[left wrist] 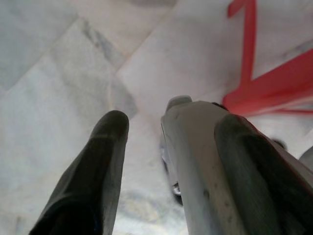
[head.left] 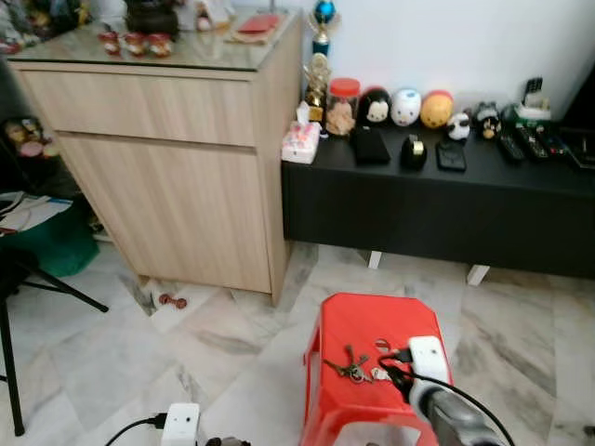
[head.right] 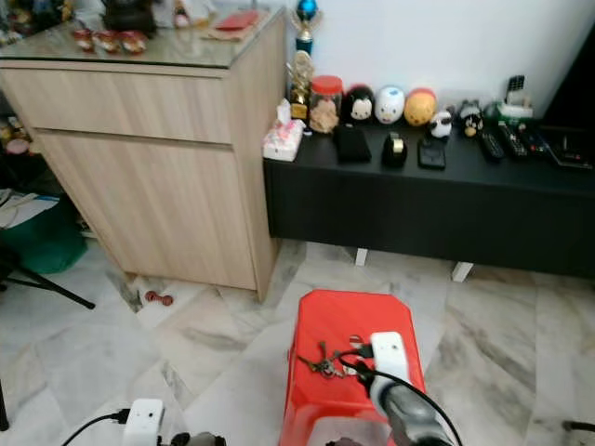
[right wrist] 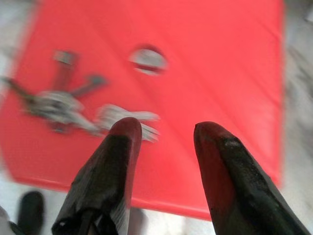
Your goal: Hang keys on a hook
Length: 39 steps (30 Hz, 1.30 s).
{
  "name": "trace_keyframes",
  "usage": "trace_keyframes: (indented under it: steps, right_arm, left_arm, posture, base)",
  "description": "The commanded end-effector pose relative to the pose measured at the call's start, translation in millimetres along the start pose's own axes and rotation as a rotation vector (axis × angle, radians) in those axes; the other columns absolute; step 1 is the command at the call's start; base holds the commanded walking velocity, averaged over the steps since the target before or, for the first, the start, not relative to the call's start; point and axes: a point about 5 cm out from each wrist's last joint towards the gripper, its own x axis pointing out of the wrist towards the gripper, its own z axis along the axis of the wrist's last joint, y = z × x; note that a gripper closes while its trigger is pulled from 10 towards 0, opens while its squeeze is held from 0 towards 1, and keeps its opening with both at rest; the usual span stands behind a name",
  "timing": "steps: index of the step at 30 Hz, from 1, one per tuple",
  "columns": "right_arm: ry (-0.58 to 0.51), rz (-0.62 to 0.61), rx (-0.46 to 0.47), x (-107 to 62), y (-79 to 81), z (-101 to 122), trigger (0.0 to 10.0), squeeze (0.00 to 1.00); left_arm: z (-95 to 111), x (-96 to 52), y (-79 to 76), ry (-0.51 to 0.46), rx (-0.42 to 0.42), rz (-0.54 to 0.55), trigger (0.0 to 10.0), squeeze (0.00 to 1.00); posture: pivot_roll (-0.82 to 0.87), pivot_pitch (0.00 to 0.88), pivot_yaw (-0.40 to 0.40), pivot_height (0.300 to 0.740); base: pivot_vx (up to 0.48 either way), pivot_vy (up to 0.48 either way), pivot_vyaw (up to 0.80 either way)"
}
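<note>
The right hand [right wrist: 161, 142] hovers over the near part of a red stool [head.left: 372, 325], its two black fingers [right wrist: 115, 166] spread with a clear gap and nothing between them. The keys [head.left: 351, 369] lie flat on the stool top, just beside that hand, on its left; in the right wrist view they look blurred, next to a small round hole [right wrist: 147, 59] in the seat. The left hand [left wrist: 171, 147] hangs low above the marble floor [head.left: 112, 353] left of the stool, fingers apart and empty. Farther back on the left stands a wooden cabinet [head.left: 177, 167]. To its right a low black surface [head.left: 437, 200] along the white wall carries a jar [head.left: 342, 106], round figurines [head.left: 406, 107] and remotes [head.left: 521, 144].
</note>
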Motion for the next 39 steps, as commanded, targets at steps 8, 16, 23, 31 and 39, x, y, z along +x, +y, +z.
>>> trace_keyframes:
  steps: [8,16,23,31,39]
  right_arm:
    - [-0.017,0.067,0.0,2.8,5.2,13,10.0,0.0]
    - [0.041,0.15,-0.055,3.3,10.0,12,10.0,0.0]
    - [-0.089,0.169,-0.046,8.3,31.0,36,10.0,0.0]
    - [-0.106,0.184,-0.051,10.5,42.8,46,10.0,0.0]
    - [-0.065,0.163,-0.048,9.5,36.6,35,10.0,0.0]
  left_arm:
    - [-15,-3.3,0.3,0.065,-0.001,-0.005,10.0,0.0]
    - [-15,-3.4,0.4,0.063,-0.002,-0.004,10.0,0.0]
    - [-15,-3.5,0.9,0.057,-0.009,0.0,10.0,0.0]
    - [-15,-3.6,1.5,0.059,-0.036,0.002,10.0,0.0]
    - [-15,-3.6,0.8,0.062,-0.032,-0.002,10.0,0.0]
  posture:
    - [0.03,0.058,-0.038,0.648]
    - [0.03,0.062,-0.04,0.648]
    - [0.03,0.063,-0.042,0.648]
    - [0.03,0.064,-0.04,0.648]
    - [0.03,0.064,-0.041,0.648]
  base:
    - [0.0,0.0,0.0]
    - [0.0,0.0,0.0]
    - [0.0,0.0,0.0]
    - [0.0,0.0,0.0]
    - [0.0,0.0,0.0]
